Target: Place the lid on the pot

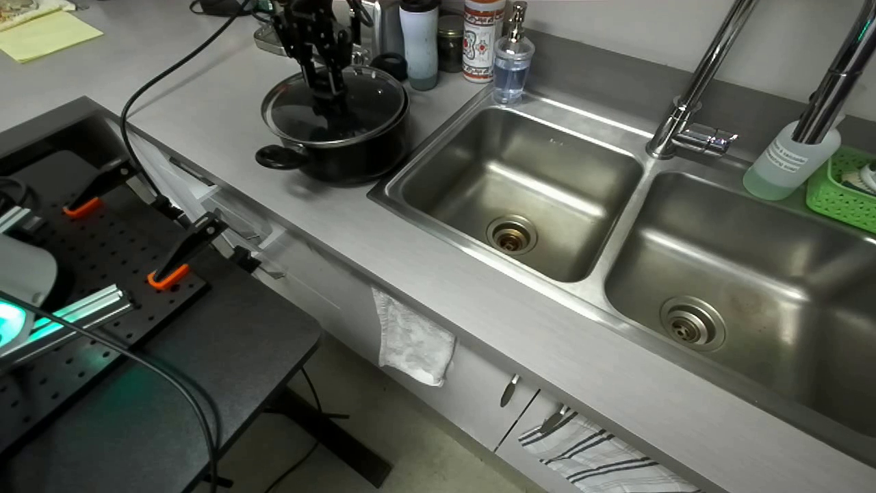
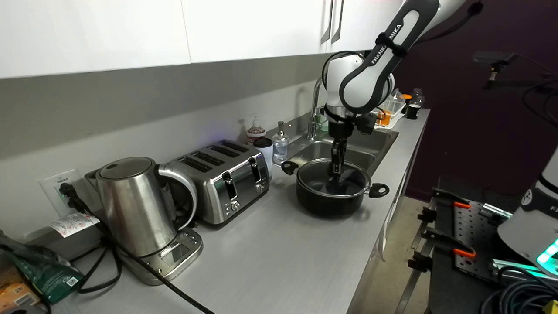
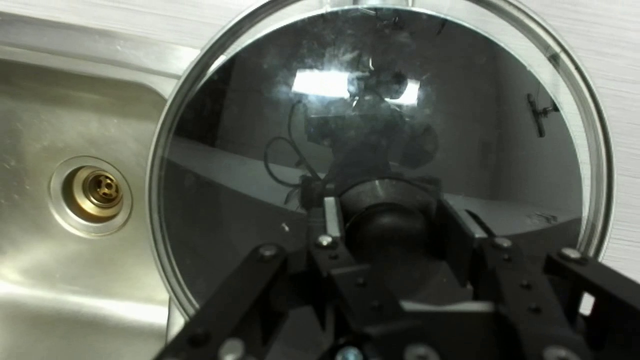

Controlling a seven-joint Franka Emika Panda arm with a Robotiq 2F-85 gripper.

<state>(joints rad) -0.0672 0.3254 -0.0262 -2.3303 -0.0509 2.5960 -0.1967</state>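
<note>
The jaws point down, clamped on the dark knob (image 3: 387, 225) of the lid (image 3: 395, 140), which lies over the mouth of the pot (image 2: 327, 207); whether it sits flush all round I cannot tell. The lid is a round, see-through glass disc in a thin metal rim; the wrist view adds a pale crescent just inside that rim. The sink (image 1: 616, 236) begins just beside the pot; the wrist view catches one drain (image 3: 97, 194), an exterior view two. One pot handle (image 1: 279, 157) ends near the front edge of the bench (image 2: 261, 253), the opposite handle (image 1: 390, 66) near a white tumbler (image 1: 419, 44). On the pot's side away from the sink, a stretch of bench top runs towards a steel kettle (image 2: 130, 209), shown in an exterior view, with the toaster (image 2: 242, 185) set nearer the pot.
</note>
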